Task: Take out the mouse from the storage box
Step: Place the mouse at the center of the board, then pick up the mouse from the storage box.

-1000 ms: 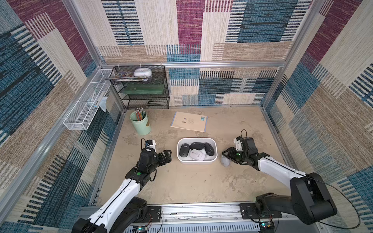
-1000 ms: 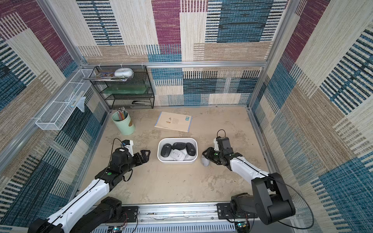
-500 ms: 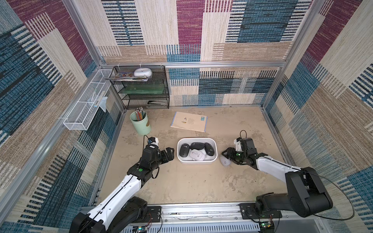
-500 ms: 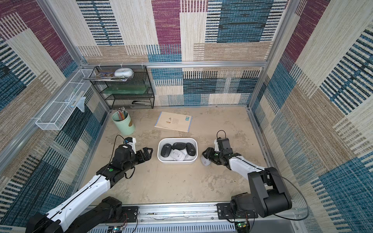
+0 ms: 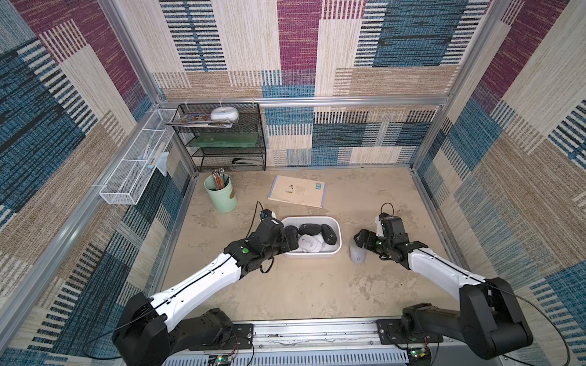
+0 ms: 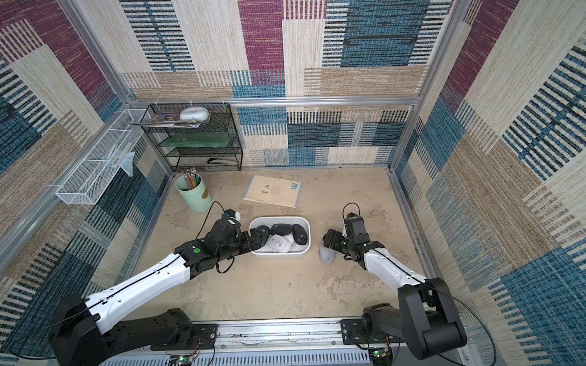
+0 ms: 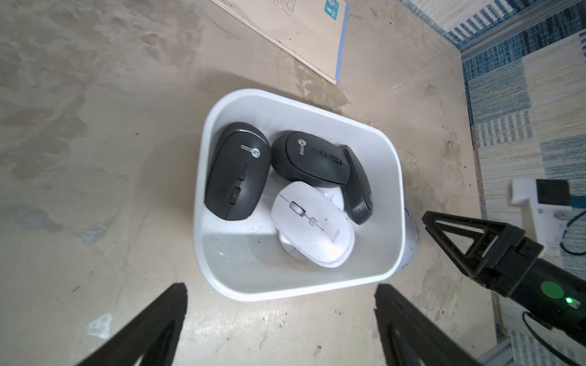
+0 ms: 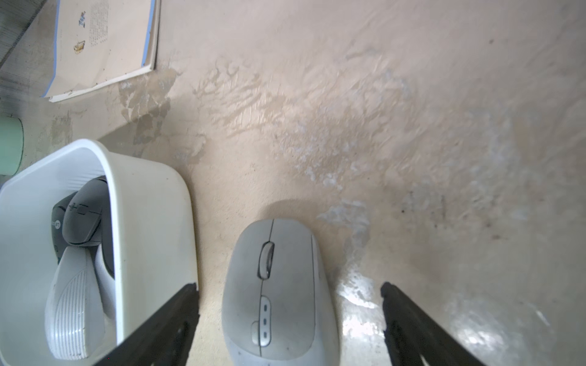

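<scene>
Since one grey mouse (image 8: 279, 294) lies on the table (image 5: 295, 285) just right of the storage box (image 5: 312, 219), centre of both top views, one removal looks done. Fingers of the right gripper (image 8: 287, 285) spread either side of it, not touching. At the box's left end the left gripper (image 7: 279, 286) hovers, fingers spread, empty. Left inside: three black mice (image 7: 236, 171), plus white mice (image 7: 312, 221).

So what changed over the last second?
The left arm swung to the right, its open jaws now at the left end of the storage box. The right arm's jaws opened, letting go of the grey mouse on the table. The box stayed put, but the mouse shifted slightly right.
</scene>
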{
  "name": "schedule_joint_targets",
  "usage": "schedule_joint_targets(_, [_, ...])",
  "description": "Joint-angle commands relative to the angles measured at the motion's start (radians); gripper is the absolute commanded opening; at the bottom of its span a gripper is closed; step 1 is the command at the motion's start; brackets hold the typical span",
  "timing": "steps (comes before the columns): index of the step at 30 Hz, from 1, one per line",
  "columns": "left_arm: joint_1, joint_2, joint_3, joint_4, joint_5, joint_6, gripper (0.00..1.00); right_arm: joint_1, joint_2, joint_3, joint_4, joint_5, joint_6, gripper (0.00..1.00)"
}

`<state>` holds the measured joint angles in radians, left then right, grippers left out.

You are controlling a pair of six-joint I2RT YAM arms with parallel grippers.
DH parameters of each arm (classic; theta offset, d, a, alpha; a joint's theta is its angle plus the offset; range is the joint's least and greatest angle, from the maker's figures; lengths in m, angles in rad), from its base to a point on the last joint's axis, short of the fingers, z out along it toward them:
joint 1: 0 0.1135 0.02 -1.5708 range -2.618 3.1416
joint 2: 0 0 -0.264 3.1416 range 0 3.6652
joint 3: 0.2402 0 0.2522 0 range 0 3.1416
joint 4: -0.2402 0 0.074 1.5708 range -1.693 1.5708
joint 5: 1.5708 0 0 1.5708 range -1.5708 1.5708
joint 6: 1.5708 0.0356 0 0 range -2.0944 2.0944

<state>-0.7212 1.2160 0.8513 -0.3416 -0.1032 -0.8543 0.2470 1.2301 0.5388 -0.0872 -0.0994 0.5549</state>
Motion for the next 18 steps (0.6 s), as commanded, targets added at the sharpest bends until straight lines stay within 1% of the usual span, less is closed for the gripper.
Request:
schedule_joint_targets(1, [-0.053,0.076,0.085,-0.08,-0.056,-0.059,0.96,0.0,-0.036,-0.028,0.009,0.054,-0.088,0.93])
schedule_joint_targets(3, [-0.076,0.143,0.145,-0.106,-0.056,-0.073,0.96,0.0,-0.062,-0.055,0.03,0.061,-0.09,0.93])
schedule_joint_targets(6, [-0.084,0.24,0.225,-0.134,-0.034,-0.097,0.96,0.001,-0.096,-0.077,0.064,-0.003,-0.132,0.94])
schedule_joint_targets(10, [-0.084,0.356,0.32,-0.175,-0.003,-0.115,0.96,-0.001,-0.112,-0.087,0.066,0.018,-0.124,0.94])
schedule_joint_targets(15, [-0.084,0.464,0.401,-0.208,0.021,-0.128,0.94,0.0,-0.12,-0.091,0.067,0.015,-0.125,0.93])
schedule_joint_targets(18, [-0.084,0.497,0.404,-0.208,0.024,-0.158,0.93,0.001,-0.136,-0.099,0.07,0.015,-0.124,0.93])
